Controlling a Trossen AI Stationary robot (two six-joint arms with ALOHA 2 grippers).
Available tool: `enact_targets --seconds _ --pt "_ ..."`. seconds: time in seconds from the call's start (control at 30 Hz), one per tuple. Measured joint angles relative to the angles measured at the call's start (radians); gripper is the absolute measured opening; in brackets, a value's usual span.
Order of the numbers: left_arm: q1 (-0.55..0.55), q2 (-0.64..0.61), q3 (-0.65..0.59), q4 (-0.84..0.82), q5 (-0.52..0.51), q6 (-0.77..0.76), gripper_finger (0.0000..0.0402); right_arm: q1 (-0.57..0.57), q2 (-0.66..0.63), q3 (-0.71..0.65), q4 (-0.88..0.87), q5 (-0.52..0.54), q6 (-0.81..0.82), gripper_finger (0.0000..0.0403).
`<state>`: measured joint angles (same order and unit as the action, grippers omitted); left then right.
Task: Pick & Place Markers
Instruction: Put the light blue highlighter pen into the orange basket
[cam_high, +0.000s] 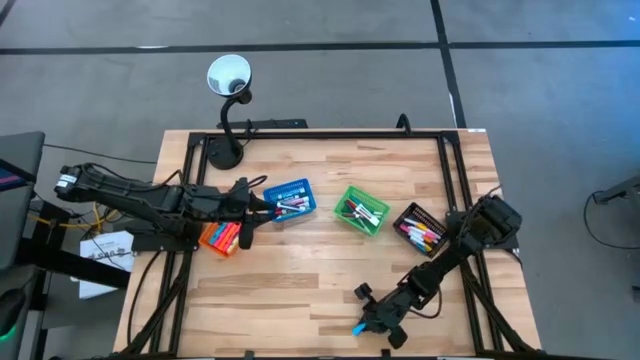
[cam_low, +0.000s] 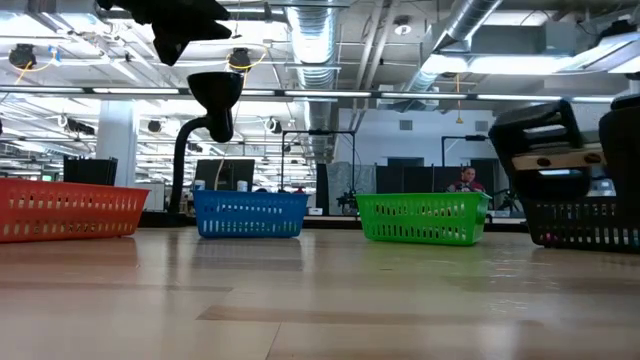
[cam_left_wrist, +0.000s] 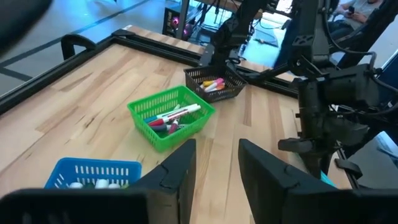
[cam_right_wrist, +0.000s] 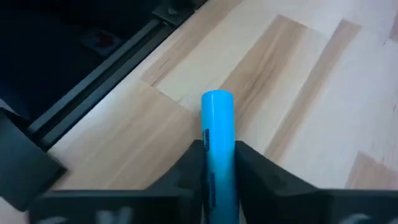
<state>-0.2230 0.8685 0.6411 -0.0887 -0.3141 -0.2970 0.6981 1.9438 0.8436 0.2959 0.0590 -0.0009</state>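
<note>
The right hand (cam_right_wrist: 216, 163) grips a blue marker (cam_right_wrist: 217, 134) above the near tabletop (cam_high: 300, 280), seemingly to pass it to the left hand (cam_left_wrist: 216, 165), which waits released.

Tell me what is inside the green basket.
The green basket holds several markers: white-barrelled ones plus red and dark caps. Anything beneath that pile, and the basket's floor, is covered.

table (cam_high: 300, 280): light wood | on it: orange basket (cam_high: 222, 238), blue basket (cam_high: 289, 197), green basket (cam_high: 361, 211), black basket (cam_high: 420, 229), lamp base (cam_high: 222, 152)
</note>
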Motion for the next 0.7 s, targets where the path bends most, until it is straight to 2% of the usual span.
enact_targets --seconds 0.03,0.13,0.27,0.37,0.5,0.7 --pt "0.0 0.005 0.0 0.002 0.0 -0.003 0.0116 -0.007 -0.006 -0.002 0.015 0.0 -0.014 0.0051" --pt "0.0 0.036 0.0 0.002 0.027 -0.022 0.0115 -0.039 -0.024 -0.004 0.034 0.024 -0.076 0.0049" --pt "-0.007 0.134 0.0 0.006 0.167 0.005 0.0115 -0.106 -0.108 -0.003 0.046 0.224 -0.163 0.0049" --pt "-0.023 0.238 0.0 0.042 0.179 0.005 0.0116 -0.172 -0.158 -0.003 0.044 0.315 -0.22 0.0065" --pt "-0.026 0.384 0.0 0.129 0.181 0.011 0.0127 -0.284 -0.198 -0.003 0.05 0.314 -0.235 0.008" --pt "-0.006 0.552 -0.001 0.263 0.182 0.06 0.0164 -0.418 -0.162 -0.002 0.056 0.27 -0.235 0.006"
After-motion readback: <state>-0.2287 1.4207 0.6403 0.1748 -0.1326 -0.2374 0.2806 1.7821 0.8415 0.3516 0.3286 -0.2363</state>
